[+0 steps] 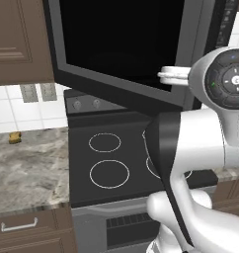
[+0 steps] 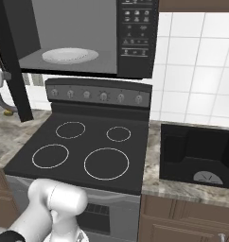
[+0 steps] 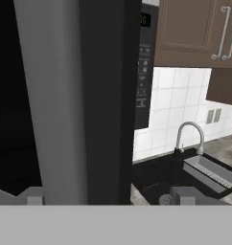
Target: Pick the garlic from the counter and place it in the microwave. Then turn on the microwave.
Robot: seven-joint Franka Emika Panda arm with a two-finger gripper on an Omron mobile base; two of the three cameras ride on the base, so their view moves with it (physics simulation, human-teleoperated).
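Note:
The microwave (image 2: pixel 78 33) hangs above the stove with its door (image 1: pixel 121 44) swung wide open. Inside lies a white turntable plate (image 2: pixel 69 55), and the button panel (image 2: pixel 137 33) is on the right. The garlic is out of view. My gripper (image 3: pixel 108 197) is open, and its fingertips (image 3: pixel 182 196) stand wide apart on either side of the door's free edge (image 3: pixel 79 95), which is very close in the hand view. My white hand (image 1: pixel 172 75) sits at the door's lower right corner in the left base view. The counter (image 1: pixel 27 168) lies left of the stove.
A black stovetop (image 2: pixel 88 146) with white rings lies under the microwave. On the counter near the wall sits a small yellow-brown block (image 1: pixel 14 137). Right of the stove are a dark sink (image 2: pixel 197 151) and a faucet (image 3: pixel 190 131). Brown cabinets (image 3: pixel 194 28) hang above.

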